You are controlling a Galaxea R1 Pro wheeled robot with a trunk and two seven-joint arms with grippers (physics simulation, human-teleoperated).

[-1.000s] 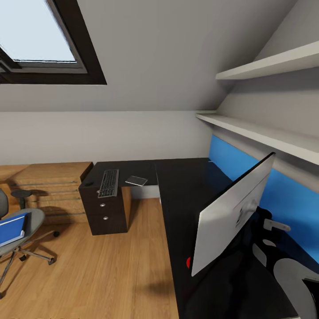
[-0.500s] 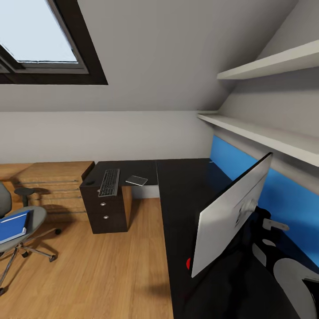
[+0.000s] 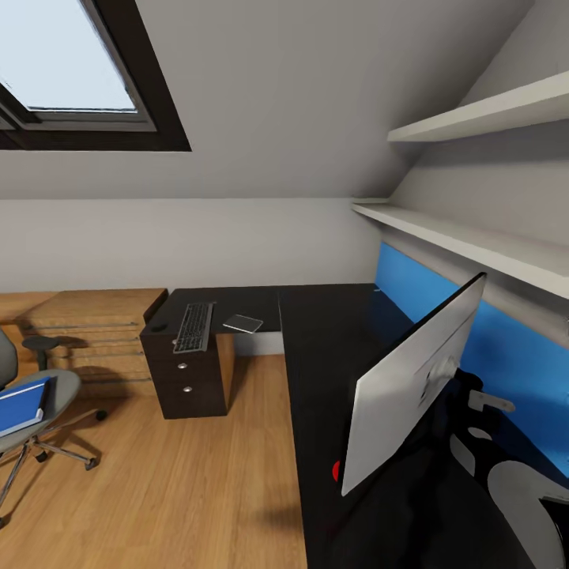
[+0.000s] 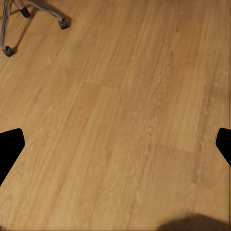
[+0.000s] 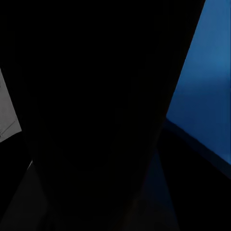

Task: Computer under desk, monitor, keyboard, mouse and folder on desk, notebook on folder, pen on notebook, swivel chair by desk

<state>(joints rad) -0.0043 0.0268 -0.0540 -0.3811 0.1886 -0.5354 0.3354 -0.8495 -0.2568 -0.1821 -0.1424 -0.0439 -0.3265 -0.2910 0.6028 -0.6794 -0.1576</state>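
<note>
The black L-shaped desk (image 3: 324, 348) runs along the blue panel. Over its near right part my right gripper holds the monitor (image 3: 407, 387) tilted, white back towards me. My right arm (image 3: 514, 482) is behind it, its fingers lost in the dark. At the desk's far left end the keyboard (image 3: 194, 325) lies between a small dark mouse (image 3: 158, 326) and a thin grey pad, apparently the notebook (image 3: 243, 322). The blue folder (image 3: 22, 405) rests on the swivel chair (image 3: 59, 387) at far left. My left gripper (image 4: 115, 144) hangs open over bare floor. The computer and pen are out of view.
A black drawer cabinet (image 3: 190, 379) stands under the desk's left end, with a light wooden chest (image 3: 95, 332) beside it. Two white shelves (image 3: 474, 237) jut out above the desk. Chair castors (image 4: 62, 21) show near my left gripper. Wood floor (image 3: 197, 490) lies open between chair and desk.
The whole picture has shifted slightly, so the camera has moved a little. Nothing on the desk or chair has visibly moved.
</note>
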